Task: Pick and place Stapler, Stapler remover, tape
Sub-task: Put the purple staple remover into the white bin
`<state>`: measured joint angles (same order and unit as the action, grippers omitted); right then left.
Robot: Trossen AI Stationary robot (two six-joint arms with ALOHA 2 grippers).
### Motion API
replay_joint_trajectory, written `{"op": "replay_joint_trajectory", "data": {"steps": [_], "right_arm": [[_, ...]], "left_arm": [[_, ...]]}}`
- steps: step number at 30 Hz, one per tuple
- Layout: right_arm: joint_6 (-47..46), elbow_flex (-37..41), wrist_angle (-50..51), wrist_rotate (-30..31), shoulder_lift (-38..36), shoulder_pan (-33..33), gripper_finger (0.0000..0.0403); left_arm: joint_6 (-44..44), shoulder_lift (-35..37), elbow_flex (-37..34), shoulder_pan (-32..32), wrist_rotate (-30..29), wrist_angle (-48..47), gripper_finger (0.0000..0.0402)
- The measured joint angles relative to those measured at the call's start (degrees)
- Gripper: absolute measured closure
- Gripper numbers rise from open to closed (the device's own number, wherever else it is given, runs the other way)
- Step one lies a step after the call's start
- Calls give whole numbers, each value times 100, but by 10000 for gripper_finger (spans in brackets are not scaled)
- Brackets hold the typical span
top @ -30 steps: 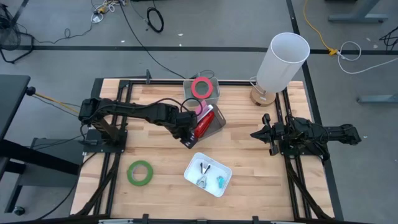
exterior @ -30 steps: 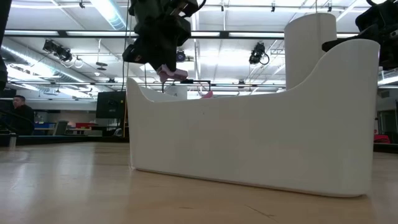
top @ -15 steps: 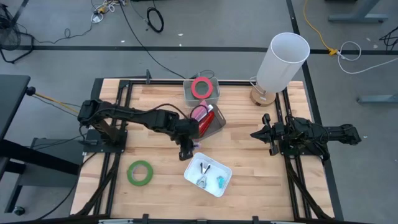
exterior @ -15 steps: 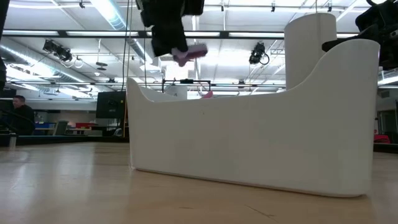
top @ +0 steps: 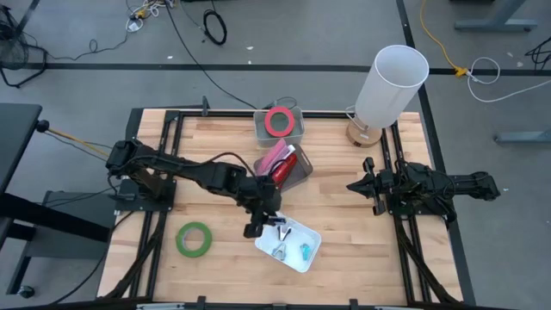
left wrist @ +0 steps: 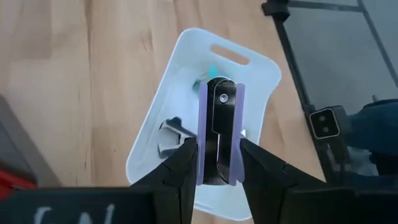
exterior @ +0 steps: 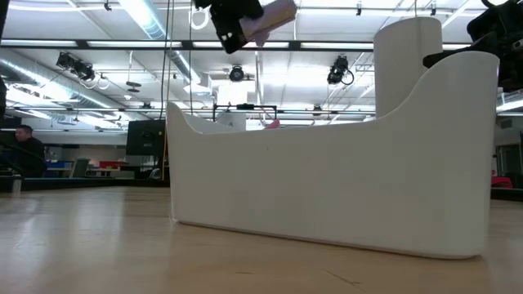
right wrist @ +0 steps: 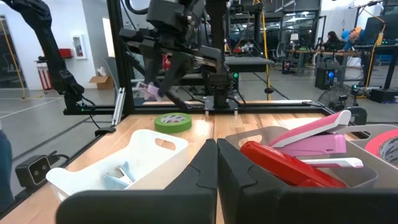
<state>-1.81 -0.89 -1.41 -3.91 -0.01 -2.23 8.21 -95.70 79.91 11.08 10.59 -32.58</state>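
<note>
Staple remover (left wrist: 217,134), the small black-and-lilac one, is what your left hand (left wrist: 216,163) is pinching between its two fingers, held up in the air above the white tray (top: 308,250) near the front middle of the desk (top: 215,138). From the left wrist view you can see the tray directly under the remover, with a metal clip-like piece (left wrist: 169,134) and a small teal item (left wrist: 211,73) already lying inside it. In the low view the left hand sits high above the tray's wall (exterior: 327,188), with the pale lilac piece (exterior: 270,16) showing in its grip. Look behind the tray and you find a mesh bin (top: 303,168) holding a red stapler (top: 282,168) and a pink stapler (top: 274,155); just beyond that, a second bin (top: 263,129) carries the red-pink tape roll (top: 278,120). One green tape roll (top: 195,238) lies flat on the desk to the left of the tray, well apart from it. Your right hand (top: 357,185) waits at the right side of the desk, its fingers pressed together with nothing between them. A white cylindrical lamp (top: 392,82) stands at the back right corner.
</note>
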Motion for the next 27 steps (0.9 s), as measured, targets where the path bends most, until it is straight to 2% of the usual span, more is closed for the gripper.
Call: {"op": "replay_joint_trajectory", "data": {"steps": [17,27], "right_arm": [[1,0,-26,1,0,1,401],[1,0,-28,-1,0,1,401]], "left_arm": [[-9,-986,-7,305,211,916,287],[-140,-1119,-3,354,474,1586,287]]}}
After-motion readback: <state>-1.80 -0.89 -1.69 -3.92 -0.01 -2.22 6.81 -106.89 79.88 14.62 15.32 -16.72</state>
